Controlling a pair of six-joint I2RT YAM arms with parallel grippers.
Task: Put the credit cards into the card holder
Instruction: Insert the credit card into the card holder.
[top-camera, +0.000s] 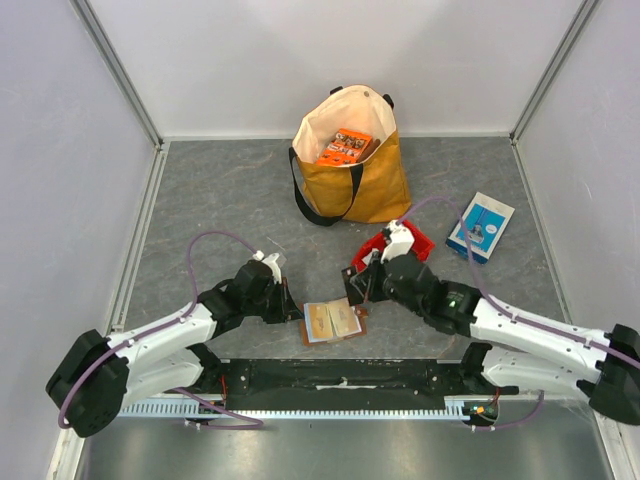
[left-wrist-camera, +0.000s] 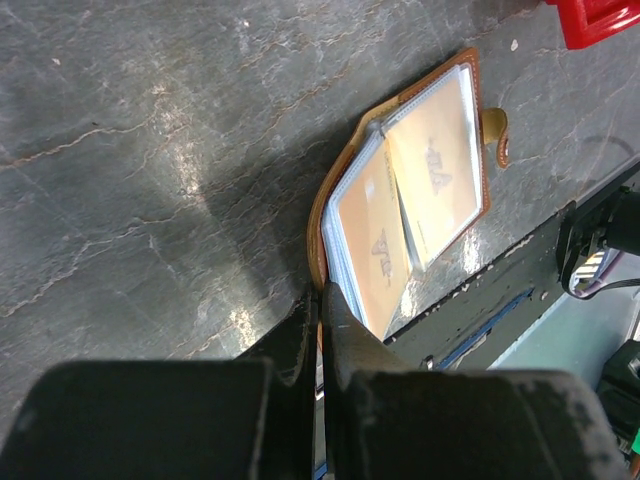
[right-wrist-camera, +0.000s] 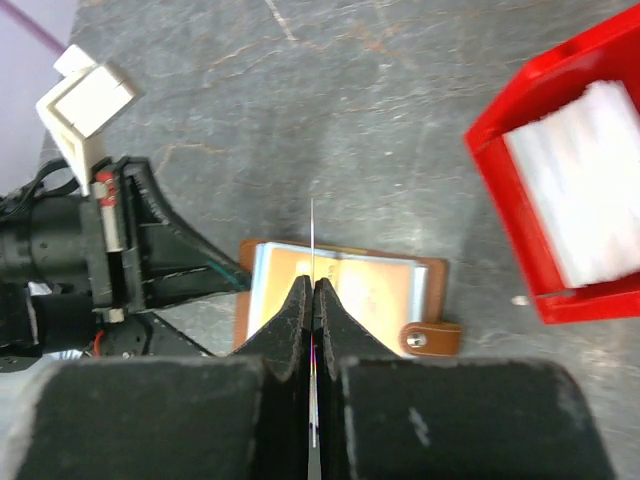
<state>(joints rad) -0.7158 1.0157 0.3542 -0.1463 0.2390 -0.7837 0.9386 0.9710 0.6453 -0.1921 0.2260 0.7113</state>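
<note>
One thin card (right-wrist-camera: 312, 235); leather card holder (top-camera: 333, 321)

Leather, clear plastic, stone-look grey.
The card holder (left-wrist-camera: 410, 190) is smooth tan leather with glossy clear plastic sleeves; the counter (left-wrist-camera: 150, 150) is matt grey, veined like stone; the bin (right-wrist-camera: 505, 200) is shiny red plastic; the bag (top-camera: 375, 185) is mustard cloth; the left hand (left-wrist-camera: 320, 295) and right hand (right-wrist-camera: 313, 290) are matt black.
</note>
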